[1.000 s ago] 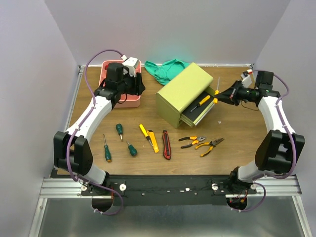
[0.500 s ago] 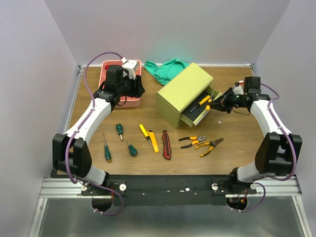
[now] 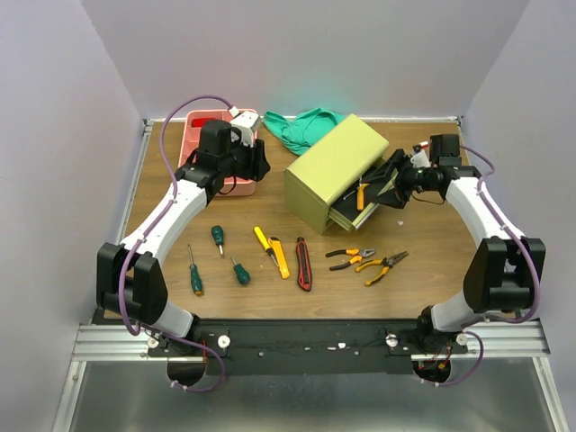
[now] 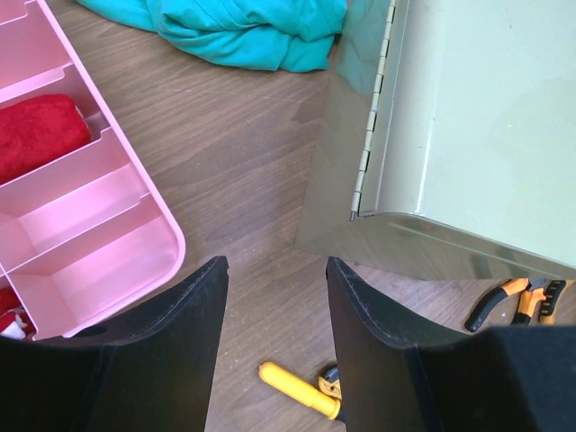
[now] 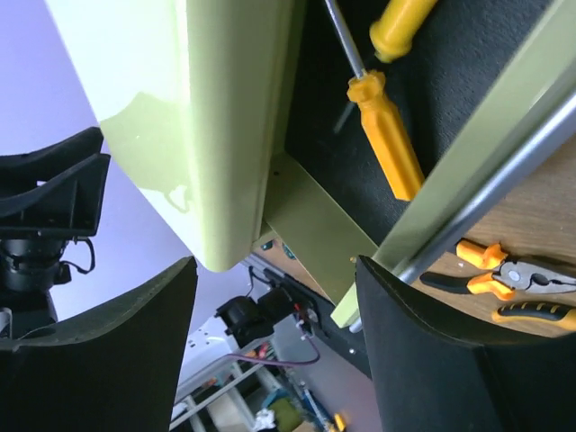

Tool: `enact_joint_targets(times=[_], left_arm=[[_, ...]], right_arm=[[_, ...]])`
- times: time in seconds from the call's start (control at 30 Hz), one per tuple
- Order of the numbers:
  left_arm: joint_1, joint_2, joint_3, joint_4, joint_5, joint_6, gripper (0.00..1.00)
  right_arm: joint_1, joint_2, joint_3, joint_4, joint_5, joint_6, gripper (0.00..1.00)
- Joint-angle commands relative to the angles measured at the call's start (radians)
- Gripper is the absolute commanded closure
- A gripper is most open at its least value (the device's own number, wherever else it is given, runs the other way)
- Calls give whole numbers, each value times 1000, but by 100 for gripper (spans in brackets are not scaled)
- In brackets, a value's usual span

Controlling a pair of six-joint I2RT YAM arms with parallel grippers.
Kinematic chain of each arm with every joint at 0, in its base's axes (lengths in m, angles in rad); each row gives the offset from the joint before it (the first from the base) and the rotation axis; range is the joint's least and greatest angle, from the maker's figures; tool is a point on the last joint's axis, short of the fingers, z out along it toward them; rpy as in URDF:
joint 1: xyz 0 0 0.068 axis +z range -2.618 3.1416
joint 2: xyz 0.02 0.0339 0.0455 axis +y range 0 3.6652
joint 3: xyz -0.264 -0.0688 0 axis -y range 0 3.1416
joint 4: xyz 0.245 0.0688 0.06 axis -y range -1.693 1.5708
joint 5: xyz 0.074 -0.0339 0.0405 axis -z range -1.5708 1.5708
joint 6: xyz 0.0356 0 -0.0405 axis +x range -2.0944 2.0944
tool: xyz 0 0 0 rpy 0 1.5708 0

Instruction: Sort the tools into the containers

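The olive-green chest point(image 3: 335, 160) has its lower drawer pulled out. My right gripper point(image 3: 382, 184) hovers over that drawer, open point(image 5: 274, 263) and with nothing between its fingers. Two yellow-orange screwdrivers point(image 5: 389, 148) lie on the drawer's black lining. My left gripper point(image 3: 254, 166) hangs open point(image 4: 276, 263) between the pink tray point(image 4: 90, 261) and the chest point(image 4: 468, 126), also holding nothing. On the table lie green-handled screwdrivers point(image 3: 194, 272), a yellow screwdriver point(image 3: 264, 241), a yellow knife point(image 3: 280, 257), a red-black knife point(image 3: 303, 264) and two pliers point(image 3: 364, 261).
A green cloth point(image 3: 301, 128) is bunched behind the chest near the back wall. One compartment of the pink tray holds something red point(image 4: 40, 135). Side walls close the table on the left and right.
My right gripper moved left over the drawer and opened, letting go of an orange-handled screwdriver that now lies in the drawer. The left gripper shifted slightly right.
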Motion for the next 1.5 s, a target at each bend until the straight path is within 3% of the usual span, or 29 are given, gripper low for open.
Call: enact_joint_targets(times=[0.0, 0.2, 0.33, 0.47, 0.57, 0.77, 1.0, 1.47], left_arm=[[-6, -9, 41, 21, 33, -14, 42], [-18, 25, 84, 39, 47, -40, 42], [-21, 17, 106, -8, 41, -14, 42], [-15, -67, 30, -146, -129, 43, 42], [-1, -168, -102, -240, -260, -14, 40], [48, -276, -310, -334, -337, -215, 39], [122, -185, -396, -262, -361, -314, 40], [157, 45, -371, -225, -397, -371, 38]], right_arm=[[1, -73, 71, -54, 63, -70, 22], [-59, -170, 34, -62, 77, -203, 25], [-69, -248, -3, -36, 23, -474, 27], [-67, -337, -32, -57, 90, -596, 26], [-69, -358, -52, -54, 118, -621, 23], [-69, -345, -37, -65, 140, -633, 17], [-69, -317, 17, -86, 130, -664, 16], [-70, -364, -64, -60, 149, -652, 15]])
